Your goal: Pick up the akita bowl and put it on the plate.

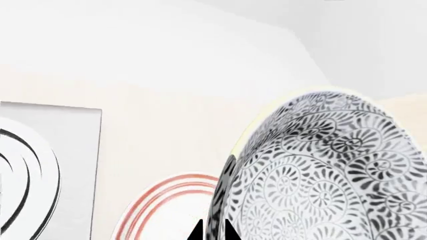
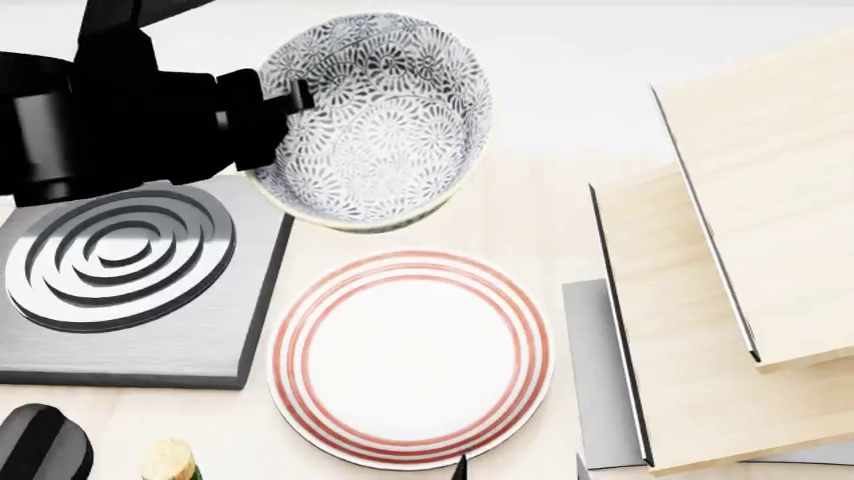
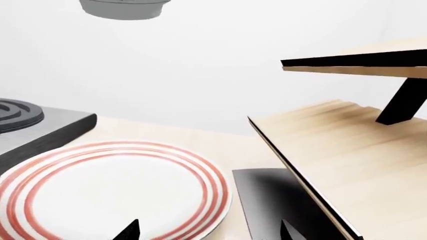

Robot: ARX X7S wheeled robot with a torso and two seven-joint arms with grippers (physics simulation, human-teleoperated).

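Head view has my left gripper (image 2: 287, 100) clamped on the akita bowl (image 2: 374, 120) rim, holding it tilted in the air beyond the plate (image 2: 411, 358), next to the burner (image 2: 127, 275). Right gripper (image 3: 208, 231) sits spread open just over the plate's near edge.

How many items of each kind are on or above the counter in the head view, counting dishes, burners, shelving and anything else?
Bowls: 1, the akita bowl, held up by the left gripper
Plates: 1, the plate
Burners: 1, the square burner
Wooden shelf units: 1, the stepped shelf
Cork-topped items: 1, mostly cut off
Dark round objects: 1, unidentifiable
Total: 6
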